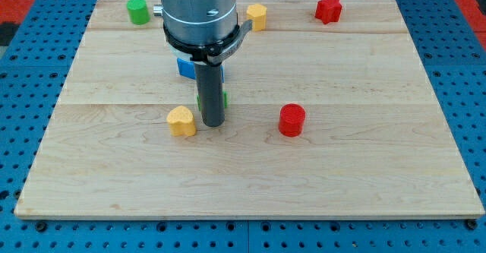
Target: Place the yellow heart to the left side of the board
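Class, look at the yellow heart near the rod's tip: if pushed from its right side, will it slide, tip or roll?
The yellow heart looks squat and flat-based, so it probably slides rather than tips. Its lobed outline may make it rotate under an off-centre push. My tip sits just right of it.

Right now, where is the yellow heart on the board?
The yellow heart lies left of the board's centre, just to the view's left of my tip, with the red cylinder farther right.

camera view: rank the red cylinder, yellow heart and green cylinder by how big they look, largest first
1. red cylinder
2. yellow heart, nearly the same, too close to split firmly
3. green cylinder, though it sits farther toward the view's top, so distance may shrink it
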Robot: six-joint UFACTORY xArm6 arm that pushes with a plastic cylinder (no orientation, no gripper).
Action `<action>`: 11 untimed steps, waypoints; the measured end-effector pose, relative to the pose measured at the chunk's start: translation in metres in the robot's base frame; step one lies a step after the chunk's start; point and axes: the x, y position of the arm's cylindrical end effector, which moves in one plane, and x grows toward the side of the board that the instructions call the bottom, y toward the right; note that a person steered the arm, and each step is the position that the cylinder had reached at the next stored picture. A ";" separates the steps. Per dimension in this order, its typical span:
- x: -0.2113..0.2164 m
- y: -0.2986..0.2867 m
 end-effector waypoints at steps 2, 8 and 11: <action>0.006 -0.053; 0.056 -0.178; 0.019 -0.207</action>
